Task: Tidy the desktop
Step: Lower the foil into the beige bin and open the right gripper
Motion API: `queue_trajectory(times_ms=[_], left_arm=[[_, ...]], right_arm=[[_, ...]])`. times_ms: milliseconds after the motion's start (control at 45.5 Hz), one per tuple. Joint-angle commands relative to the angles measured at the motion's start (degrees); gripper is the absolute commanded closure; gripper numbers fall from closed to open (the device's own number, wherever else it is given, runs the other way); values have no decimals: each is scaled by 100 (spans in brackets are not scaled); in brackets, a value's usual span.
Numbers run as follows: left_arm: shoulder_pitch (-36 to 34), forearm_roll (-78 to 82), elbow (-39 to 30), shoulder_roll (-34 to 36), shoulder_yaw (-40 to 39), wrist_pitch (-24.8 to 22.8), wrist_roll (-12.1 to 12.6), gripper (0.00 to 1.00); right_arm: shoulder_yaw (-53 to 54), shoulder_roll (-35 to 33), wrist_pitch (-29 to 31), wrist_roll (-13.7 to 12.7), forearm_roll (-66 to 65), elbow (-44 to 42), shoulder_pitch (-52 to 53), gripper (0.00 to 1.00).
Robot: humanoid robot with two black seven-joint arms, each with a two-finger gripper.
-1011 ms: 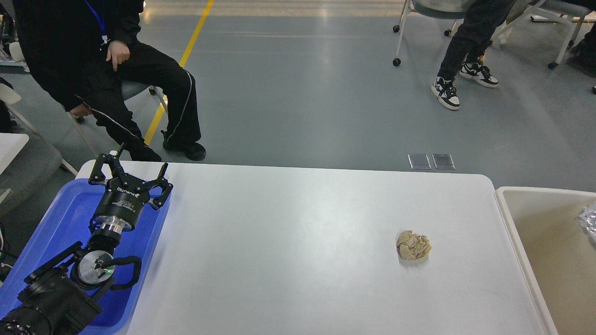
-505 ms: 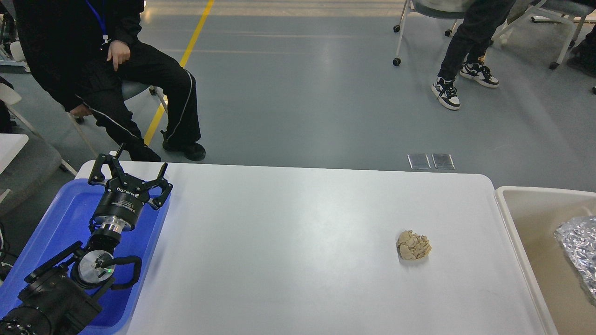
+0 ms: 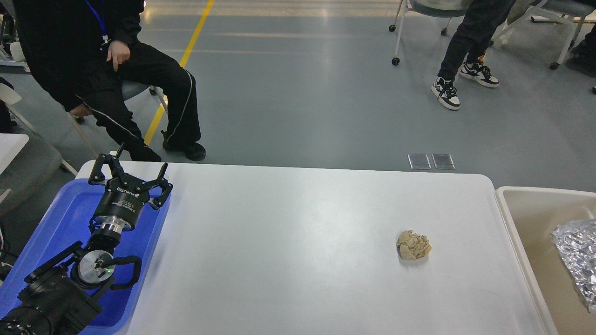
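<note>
The white desktop point(image 3: 288, 242) fills the lower middle of the head view. A crumpled beige paper ball point(image 3: 413, 245) lies on it at the right. My left gripper point(image 3: 141, 164) is open and empty, held above the far end of a blue tray point(image 3: 60, 218) at the table's left edge, far from the paper ball. My right gripper is out of view.
A beige tub point(image 3: 521, 209) stands off the table's right edge with a crumpled sheet of silver foil point(image 3: 577, 256) in it. A seated person in black point(image 3: 93, 60) is beyond the far left corner. Another person's legs point(image 3: 465, 51) and wheeled chairs are at the far right.
The silver foil has come further into view in the beige tub, moving left and down. My left arm and the paper ball have not moved.
</note>
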Motion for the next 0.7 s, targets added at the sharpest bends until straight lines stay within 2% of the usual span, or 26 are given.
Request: queue_trajectory(times_ms=[0,154,198,242,264,308,418,681], left_arm=[[0,0,0,0,0,0,0,0],[0,0,0,0,0,0,0,0],[0,0,0,0,0,0,0,0],[0,0,0,0,0,0,0,0],[0,0,0,0,0,0,0,0],[0,0,0,0,0,0,0,0],[0,0,0,0,0,0,0,0],[0,0,0,0,0,0,0,0]], right_arm=[[115,19,-149,-2,-4,7,5,100],[124,19,-123,7,5,7,22,99],[124,19,-106,7,5,16,22,90],[124,19,-88,7,5,24,22,76],[124,19,-88,7,5,33,22,62],[124,28,-79,7,5,42,22,43],[124,19,-79,7,5,51,31,2],[142,19,-88,16,5,51,49,1]])
